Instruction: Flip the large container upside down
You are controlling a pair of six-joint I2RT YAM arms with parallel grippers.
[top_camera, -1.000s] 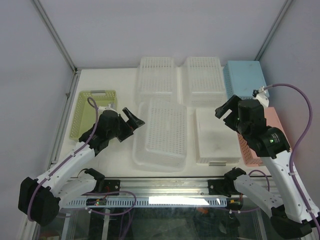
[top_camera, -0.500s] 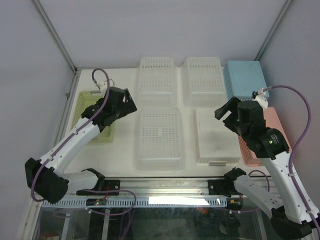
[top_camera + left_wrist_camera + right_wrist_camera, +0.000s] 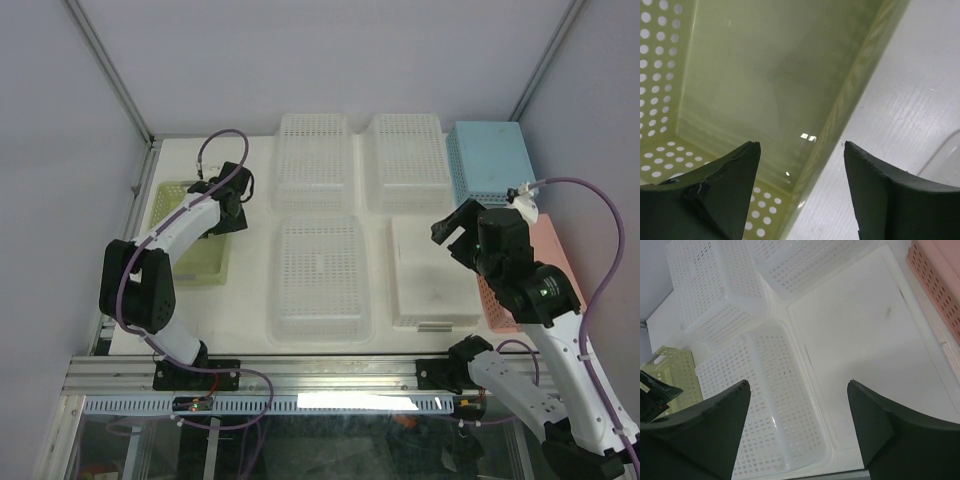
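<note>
The large container (image 3: 318, 278) (image 3: 772, 410), a white perforated basket with a wide flared rim, lies flat at the table's middle front with its perforated base facing up and its rim down. My left gripper (image 3: 228, 200) (image 3: 801, 144) is well to its left, open and empty, hanging over the right wall of a green basket (image 3: 188, 230) (image 3: 755, 75). Over the right side, my right gripper (image 3: 455, 228) (image 3: 798, 382) is raised and open, with nothing between its fingers. It touches nothing.
Two smaller white perforated baskets (image 3: 314, 150) (image 3: 408, 148) stand at the back. A white basket with a smooth base (image 3: 432, 272) (image 3: 865, 350) sits right of the large container. A blue basket (image 3: 488, 158) and a pink one (image 3: 545, 250) (image 3: 940, 275) line the right edge.
The large container was tilted up on its edge by the left gripper a second ago; it now lies flat, base up. The left arm has drawn back left over the green basket.
</note>
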